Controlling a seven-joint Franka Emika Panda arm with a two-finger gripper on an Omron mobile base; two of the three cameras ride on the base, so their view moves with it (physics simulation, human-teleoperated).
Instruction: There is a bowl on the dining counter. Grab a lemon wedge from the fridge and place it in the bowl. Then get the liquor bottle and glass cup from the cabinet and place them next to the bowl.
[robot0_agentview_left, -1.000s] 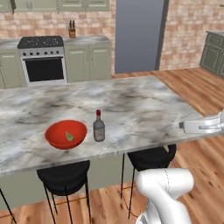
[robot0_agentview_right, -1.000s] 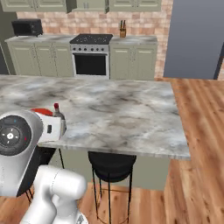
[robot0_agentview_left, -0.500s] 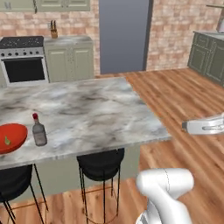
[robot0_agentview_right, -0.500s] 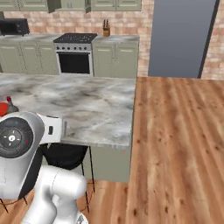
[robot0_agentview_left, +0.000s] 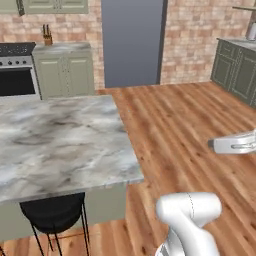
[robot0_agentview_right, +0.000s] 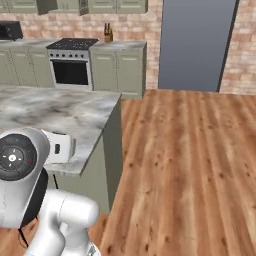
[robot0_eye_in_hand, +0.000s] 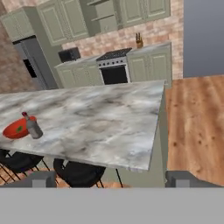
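Observation:
In the hand view the red bowl (robot0_eye_in_hand: 15, 128) sits at the far left of the dining counter (robot0_eye_in_hand: 109, 127), with the liquor bottle (robot0_eye_in_hand: 33, 127) upright right beside it. The lemon wedge is small but visible in the bowl. My gripper (robot0_eye_in_hand: 113, 181) is open and holds nothing; its two fingertips (robot0_eye_in_hand: 43, 178) stand wide apart, off the counter's right end and well away from the bowl. The grey fridge (robot0_eye_in_hand: 37, 61) stands at the back left under the sage-green wall cabinets (robot0_eye_in_hand: 65, 22). The glass cup is out of view.
Black stools (robot0_agentview_left: 52, 212) stand under the counter's near edge (robot0_agentview_left: 70, 185). A stove (robot0_agentview_right: 72, 65) and knife block (robot0_agentview_right: 107, 34) line the back wall beside a tall grey panel (robot0_agentview_left: 132, 42). Wooden floor (robot0_agentview_right: 185, 165) spreads to the right.
The base has moved to the right, so the whole scene has slid left in both base views; the bowl and bottle have left them. The gripper stays open.

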